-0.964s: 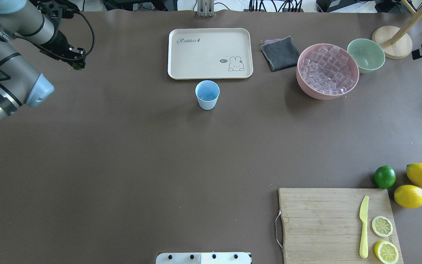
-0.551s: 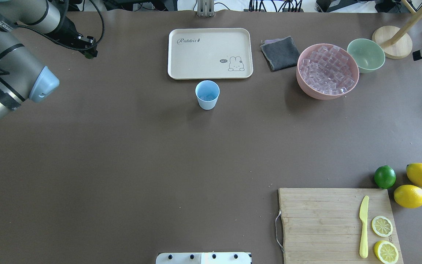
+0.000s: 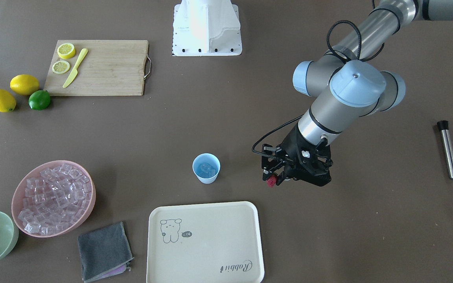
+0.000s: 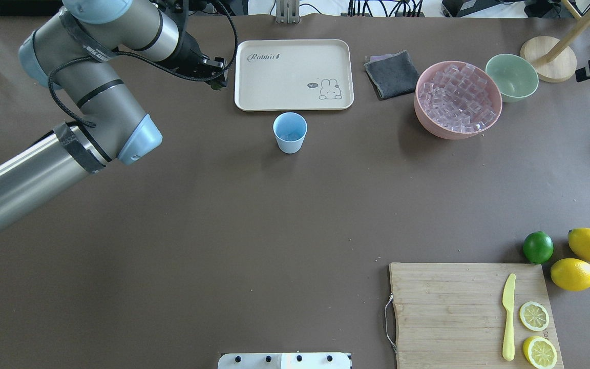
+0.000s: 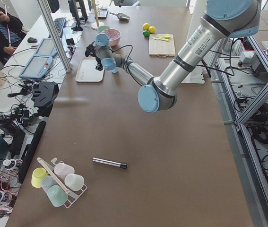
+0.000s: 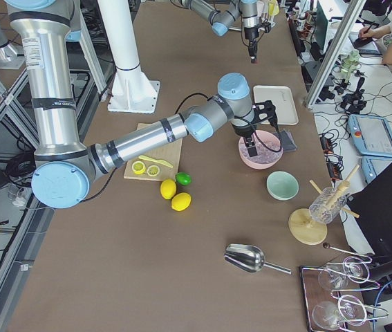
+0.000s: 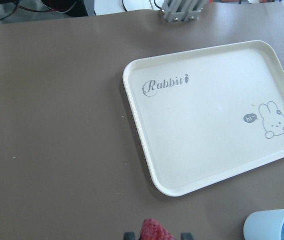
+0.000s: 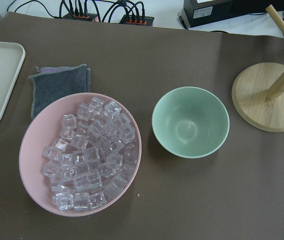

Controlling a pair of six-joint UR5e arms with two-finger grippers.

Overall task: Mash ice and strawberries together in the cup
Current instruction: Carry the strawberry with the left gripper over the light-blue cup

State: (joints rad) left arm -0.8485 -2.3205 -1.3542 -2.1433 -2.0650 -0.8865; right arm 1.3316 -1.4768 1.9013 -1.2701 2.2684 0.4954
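The cup (image 3: 206, 168) is standing on the tabletop (image 3: 226, 129), and some ice (image 3: 207, 170) is already lying in it. Near the cup, on the left arm's side, the left jaws are hanging over the tabletop and squeezing the strawberry (image 7: 156, 231) tight. So the strawberry is not in the cup yet. I think the arm is bringing it over. Next, the jaws are going to need to stop right over the cup's mouth and let go, so the berry falls inside and not on the rim. The tray (image 3: 210, 236) is lying just past the cup. Far from the cup, the right jaws are hanging near the green bowl. I cannot tell if they are apart or together. A second ago the left jaws were much farther from the cup. Now they are coming in by the tray's corner.
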